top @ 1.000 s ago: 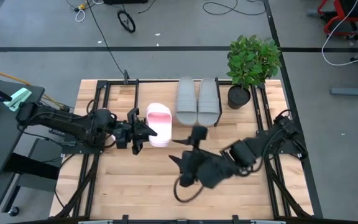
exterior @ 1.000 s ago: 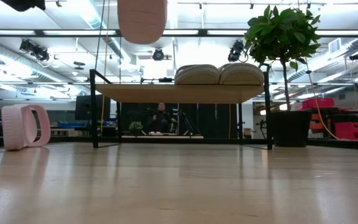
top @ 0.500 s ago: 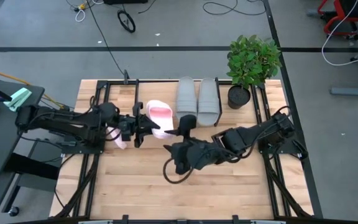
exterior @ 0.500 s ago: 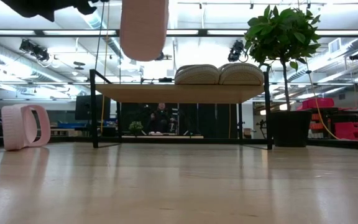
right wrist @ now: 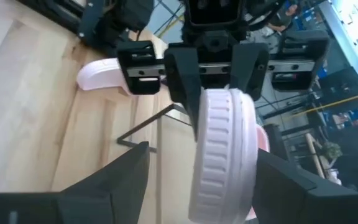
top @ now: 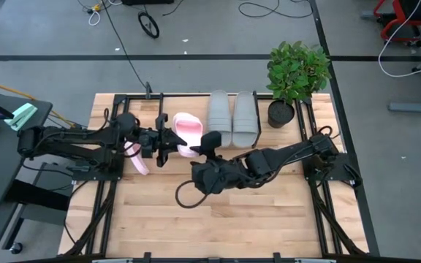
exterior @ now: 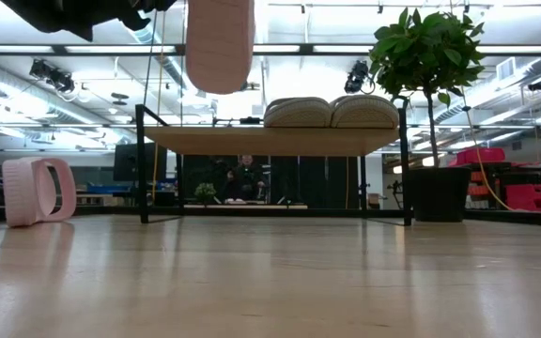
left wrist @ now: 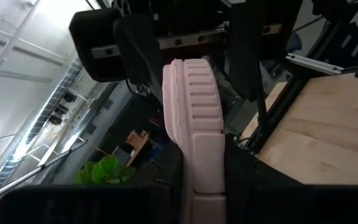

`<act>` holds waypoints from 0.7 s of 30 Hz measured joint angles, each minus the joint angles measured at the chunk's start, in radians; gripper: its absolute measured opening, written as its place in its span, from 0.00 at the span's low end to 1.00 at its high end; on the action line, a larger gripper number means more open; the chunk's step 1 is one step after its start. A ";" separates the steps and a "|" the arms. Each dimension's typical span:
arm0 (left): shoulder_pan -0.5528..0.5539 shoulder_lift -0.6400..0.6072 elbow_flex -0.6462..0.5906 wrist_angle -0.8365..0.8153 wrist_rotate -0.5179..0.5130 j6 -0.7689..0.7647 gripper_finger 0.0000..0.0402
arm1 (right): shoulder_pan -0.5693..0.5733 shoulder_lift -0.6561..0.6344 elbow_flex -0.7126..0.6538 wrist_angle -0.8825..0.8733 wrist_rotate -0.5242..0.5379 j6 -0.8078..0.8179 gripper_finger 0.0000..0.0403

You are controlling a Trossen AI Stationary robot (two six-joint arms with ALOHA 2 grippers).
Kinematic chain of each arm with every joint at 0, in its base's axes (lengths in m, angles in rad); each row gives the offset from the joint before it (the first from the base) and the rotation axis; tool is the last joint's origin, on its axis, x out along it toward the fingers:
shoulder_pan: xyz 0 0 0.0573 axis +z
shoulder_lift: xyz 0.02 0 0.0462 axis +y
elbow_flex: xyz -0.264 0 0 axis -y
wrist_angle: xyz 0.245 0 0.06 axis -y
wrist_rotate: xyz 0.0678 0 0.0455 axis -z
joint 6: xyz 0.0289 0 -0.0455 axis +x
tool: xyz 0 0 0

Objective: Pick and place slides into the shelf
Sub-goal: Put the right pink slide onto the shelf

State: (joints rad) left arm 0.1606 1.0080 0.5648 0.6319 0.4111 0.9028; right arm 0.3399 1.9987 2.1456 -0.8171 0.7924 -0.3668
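Note:
A pale pink slide [top: 187, 131] hangs in the air, shut in my left gripper [top: 168, 140], which reaches in from the table's left. In the low view this slide [exterior: 219, 42] is well above the table. My right gripper [top: 205, 143] is open, and in the right wrist view its fingers stand on either side of the slide's [right wrist: 222, 149] near end; I cannot tell whether they touch it. The second pink slide [top: 134, 158] stands on its side edge on the table [exterior: 38, 191]. The grey pair [top: 232, 117] lies on the shelf's board [exterior: 270, 141]. My left gripper pinches the pink slide between its two fingers [right wrist: 182, 68], one finger on each face, at the left side of its near end. The fingers come in about level from the table's left. The slide is lifted clear of the table and sticks out beyond the fingers.
A potted plant [top: 297, 73] stands at the shelf's right end, beside the grey slides. The board has free room left of the grey pair [exterior: 205, 141]. Black frame rails [top: 108, 190] run along both sides of the tabletop.
My right gripper has swung from the table's middle toward the far left, up to the held pink slide, and now brackets its near end. My left gripper has carried the slide a little toward the far edge, uncovering the second pink slide in the high view.

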 joint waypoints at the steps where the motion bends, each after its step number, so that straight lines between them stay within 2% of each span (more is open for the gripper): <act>1: 0.000 0.000 0.000 -0.002 0.000 -0.001 0.20 | -0.004 0.000 0.000 0.003 0.000 -0.001 0.62; 8: 0.009 0.000 0.000 -0.046 0.008 -0.002 0.19 | -0.027 -0.001 0.000 0.007 0.000 -0.002 0.58; 15: 0.018 0.000 0.000 -0.069 0.005 -0.015 0.19 | -0.035 -0.001 0.000 -0.023 -0.040 0.013 0.40; 21: 0.018 0.001 0.000 -0.069 0.002 -0.024 0.19 | -0.060 -0.001 0.000 -0.081 -0.059 0.091 0.31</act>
State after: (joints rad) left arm 0.1783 1.0088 0.5648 0.5631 0.4131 0.8784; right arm 0.2801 1.9976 2.1456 -0.8986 0.7330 -0.2756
